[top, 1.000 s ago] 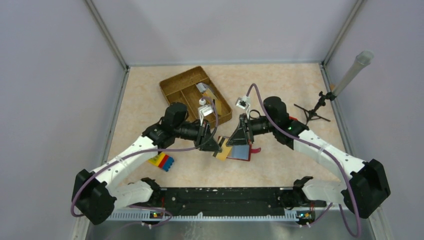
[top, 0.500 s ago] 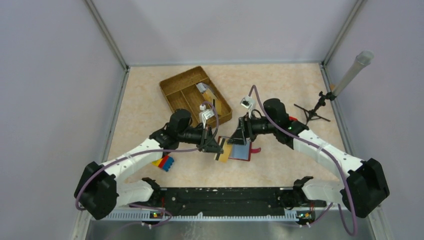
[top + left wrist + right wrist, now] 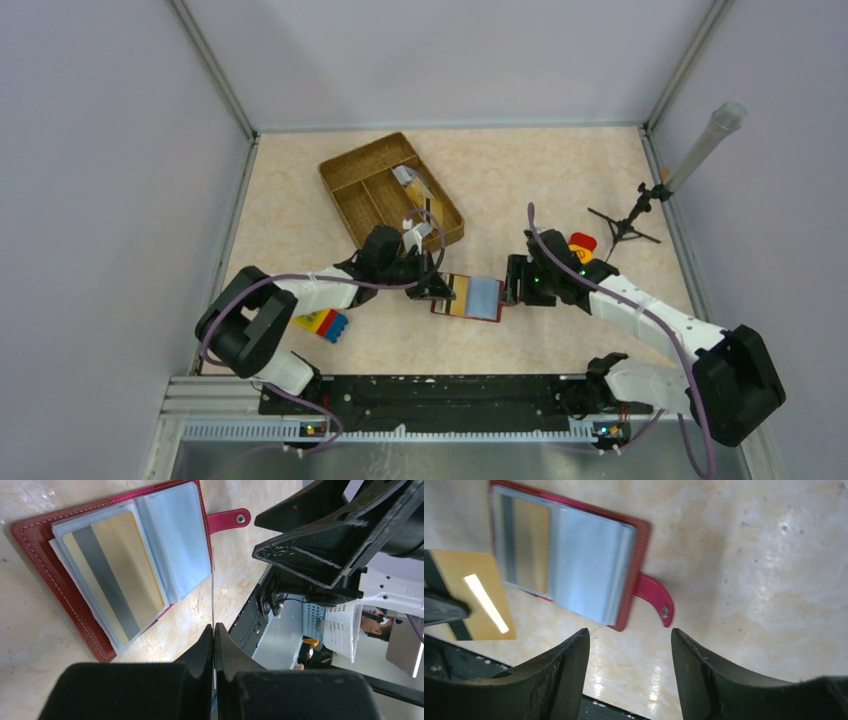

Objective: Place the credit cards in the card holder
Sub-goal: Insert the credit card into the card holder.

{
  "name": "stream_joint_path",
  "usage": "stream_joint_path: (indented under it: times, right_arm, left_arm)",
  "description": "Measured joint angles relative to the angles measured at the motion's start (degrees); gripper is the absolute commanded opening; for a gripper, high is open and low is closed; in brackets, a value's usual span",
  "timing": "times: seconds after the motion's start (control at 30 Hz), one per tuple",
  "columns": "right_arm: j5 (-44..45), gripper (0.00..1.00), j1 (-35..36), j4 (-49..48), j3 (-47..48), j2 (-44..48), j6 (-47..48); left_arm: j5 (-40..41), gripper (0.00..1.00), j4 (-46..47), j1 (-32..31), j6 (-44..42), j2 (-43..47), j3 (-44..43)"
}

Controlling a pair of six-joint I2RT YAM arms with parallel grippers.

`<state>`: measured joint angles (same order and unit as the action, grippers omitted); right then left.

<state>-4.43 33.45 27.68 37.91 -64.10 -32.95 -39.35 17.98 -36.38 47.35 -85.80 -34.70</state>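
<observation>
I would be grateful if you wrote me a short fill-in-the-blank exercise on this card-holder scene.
1. The left gripper is ___ on a gold credit card, seen edge-on from its own wrist.
2. The right gripper stands open and holds ___.
3. The card holder lies open on the table, its cover coloured ___.
4. More cards lie in the woven tray, on the ___ arm's side.

Missing words: shut; nothing; red; left.

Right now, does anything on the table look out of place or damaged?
Nothing looks spilled or damaged. The card holder lies open with one gold card already in a sleeve, and the left gripper pinches a second card near its edge.
</observation>
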Motion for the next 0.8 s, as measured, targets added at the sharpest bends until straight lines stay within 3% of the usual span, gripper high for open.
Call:
stream_joint_path:
  times: [0.17,0.63,0.8]
  right_arm:
    - [3.89,0.56,0.0,2.21,-2.84,0.26,-2.34]
    - [6.27,0.29,0.0,-2.78,-3.52,-2.95,-3.67]
    - [7.69,0.11,0.0,-3.69,-3.52,-5.51,-3.54]
  left_arm:
    - [0.94,0.0,2.05,0.0,1.18,-2.32,0.02]
    - [2.36,0.0,2.4,0.0,1.86,-5.2,0.0]
    - [2.36,0.0,2.19,0.0,1.86,-6.54,0.0]
